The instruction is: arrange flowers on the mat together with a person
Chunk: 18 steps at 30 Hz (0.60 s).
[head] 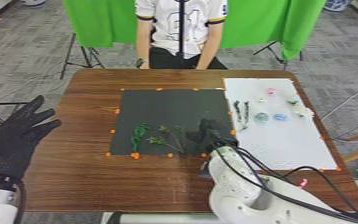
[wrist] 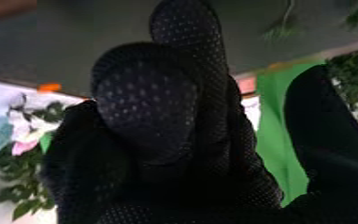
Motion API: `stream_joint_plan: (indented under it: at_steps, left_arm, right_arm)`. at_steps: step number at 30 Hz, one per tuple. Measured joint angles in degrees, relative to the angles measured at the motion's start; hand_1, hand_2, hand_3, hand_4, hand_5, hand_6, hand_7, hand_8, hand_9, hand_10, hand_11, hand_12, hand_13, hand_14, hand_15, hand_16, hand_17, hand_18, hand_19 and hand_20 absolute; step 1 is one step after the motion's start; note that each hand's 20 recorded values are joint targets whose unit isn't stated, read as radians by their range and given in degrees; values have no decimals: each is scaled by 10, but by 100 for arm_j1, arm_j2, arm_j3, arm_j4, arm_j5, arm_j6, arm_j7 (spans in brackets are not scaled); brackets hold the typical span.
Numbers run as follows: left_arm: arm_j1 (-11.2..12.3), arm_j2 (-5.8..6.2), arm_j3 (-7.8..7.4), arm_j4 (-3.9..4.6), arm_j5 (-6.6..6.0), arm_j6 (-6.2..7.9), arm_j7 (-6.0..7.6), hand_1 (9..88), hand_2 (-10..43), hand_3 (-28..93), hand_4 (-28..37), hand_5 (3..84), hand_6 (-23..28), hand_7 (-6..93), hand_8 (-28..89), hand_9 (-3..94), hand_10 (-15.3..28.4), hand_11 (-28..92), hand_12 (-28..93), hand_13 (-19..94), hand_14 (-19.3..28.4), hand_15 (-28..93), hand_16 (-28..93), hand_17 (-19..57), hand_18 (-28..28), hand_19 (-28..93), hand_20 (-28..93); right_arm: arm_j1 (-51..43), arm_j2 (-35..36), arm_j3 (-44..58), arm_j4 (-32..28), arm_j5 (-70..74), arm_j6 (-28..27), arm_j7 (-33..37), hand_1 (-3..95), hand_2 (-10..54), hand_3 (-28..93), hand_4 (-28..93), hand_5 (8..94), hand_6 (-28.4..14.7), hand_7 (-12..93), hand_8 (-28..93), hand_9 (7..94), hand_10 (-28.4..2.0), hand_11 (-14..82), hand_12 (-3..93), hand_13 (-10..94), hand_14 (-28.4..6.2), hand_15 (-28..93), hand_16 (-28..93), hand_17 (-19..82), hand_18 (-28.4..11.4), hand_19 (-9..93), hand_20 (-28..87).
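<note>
Green, leafy, thin-stemmed sprigs (head: 141,131)

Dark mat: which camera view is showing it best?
The head view: the dark mat is seen nearly whole from above, with green sprigs on it. The right wrist view shows part of it beyond the right hand.

Overview and Close-Up

The head view looks forward and down over the table (head: 79,122). The right wrist view looks along the right robot hand (head: 213,131), very near. Both share the dark mat (head: 162,107), white sheet (head: 286,145) and green cloth (head: 104,25).
</note>
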Motion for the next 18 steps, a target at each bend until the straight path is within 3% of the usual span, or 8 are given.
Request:
stream_joint_plan:
  at_steps: [18]
  left_arm:
    - [-121, 7, 6, 9, 6, 4, -36, 224, 70, 760, -213, 305, 47, 108, -88, 300, 152, 204, 113, 211, 217, 480, -58, -89, 169, 374, 152]
  right_arm:
    - [217, -164, -186, -196, 820, -416, -577, 259, 112, 632, -195, 913, -36, 151, -137, 937, -135, 384, 120, 937, -66, 580, 123, 761, -69, 932, 167]
